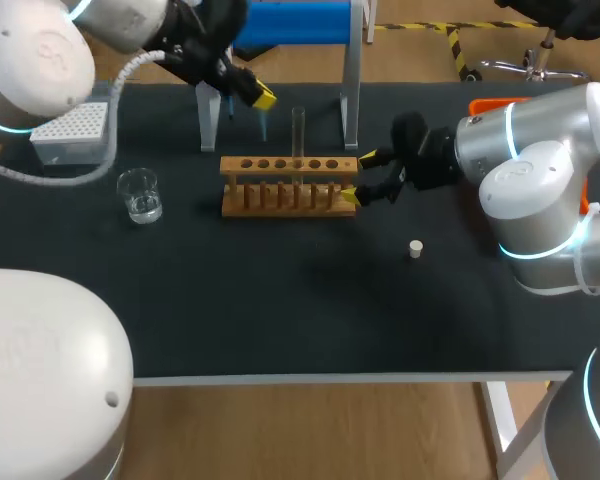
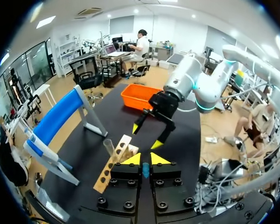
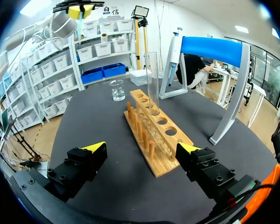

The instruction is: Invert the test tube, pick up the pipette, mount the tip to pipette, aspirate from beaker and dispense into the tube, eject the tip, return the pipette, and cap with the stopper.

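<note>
The tube (image 1: 298, 130) stands mouth-up in the rack (image 1: 290, 185) mid-worktop (image 1: 280, 310), so inverting looks done. The pipette (image 3: 174, 53) hangs on the stand (image 1: 350, 100) at the far edge. The left tool (image 2: 143, 158), closed on a slim light-blue thing, hovers nearby. The right tool (image 1: 358, 177) is spread around the rack's right end.

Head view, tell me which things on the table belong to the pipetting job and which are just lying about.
For the job: test tube, wooden rack holding it, beaker, tip box, pipette on its blue stand, stopper.

Lying about: orange bin at the table's far right edge.
</note>
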Controlling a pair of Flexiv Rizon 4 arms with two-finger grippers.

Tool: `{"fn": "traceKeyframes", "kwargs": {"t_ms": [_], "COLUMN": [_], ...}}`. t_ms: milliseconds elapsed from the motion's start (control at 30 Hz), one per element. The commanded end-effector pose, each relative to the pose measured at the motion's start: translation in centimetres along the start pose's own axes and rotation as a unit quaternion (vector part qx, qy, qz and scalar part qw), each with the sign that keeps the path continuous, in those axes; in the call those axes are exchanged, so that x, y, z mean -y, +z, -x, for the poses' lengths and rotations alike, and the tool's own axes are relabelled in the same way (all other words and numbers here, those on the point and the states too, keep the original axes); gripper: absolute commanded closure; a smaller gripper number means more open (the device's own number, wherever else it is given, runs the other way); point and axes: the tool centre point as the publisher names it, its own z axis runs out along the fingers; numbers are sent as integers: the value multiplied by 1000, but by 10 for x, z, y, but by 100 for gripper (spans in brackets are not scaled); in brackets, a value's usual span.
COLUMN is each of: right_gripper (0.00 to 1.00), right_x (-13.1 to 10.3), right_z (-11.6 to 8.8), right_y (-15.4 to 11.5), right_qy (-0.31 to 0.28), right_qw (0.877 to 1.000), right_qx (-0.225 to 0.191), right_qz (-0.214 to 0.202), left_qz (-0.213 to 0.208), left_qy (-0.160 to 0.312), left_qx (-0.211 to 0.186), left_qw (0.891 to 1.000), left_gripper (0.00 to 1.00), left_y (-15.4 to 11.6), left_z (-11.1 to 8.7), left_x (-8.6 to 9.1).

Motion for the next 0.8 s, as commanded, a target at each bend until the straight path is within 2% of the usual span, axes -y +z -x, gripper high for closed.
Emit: {"fn": "traceKeyframes", "kwargs": {"t_ms": [33, 800], "right_gripper": [0, 0], "right_x": [0, 0], "right_z": [1, 1], "right_y": [-1, -1], "right_qy": [0, 0], "right_qw": [1000, 1000], "right_qx": [-2, -2], "right_qz": [-1, -1], "left_qz": [5, 2], "left_qy": [-4, -7], "left_qx": [12, 9], "left_qw": [1000, 1000], "left_gripper": [100, 100], "left_y": [7, 11], "left_z": [-10, -13], "left_x": [6, 8]}}
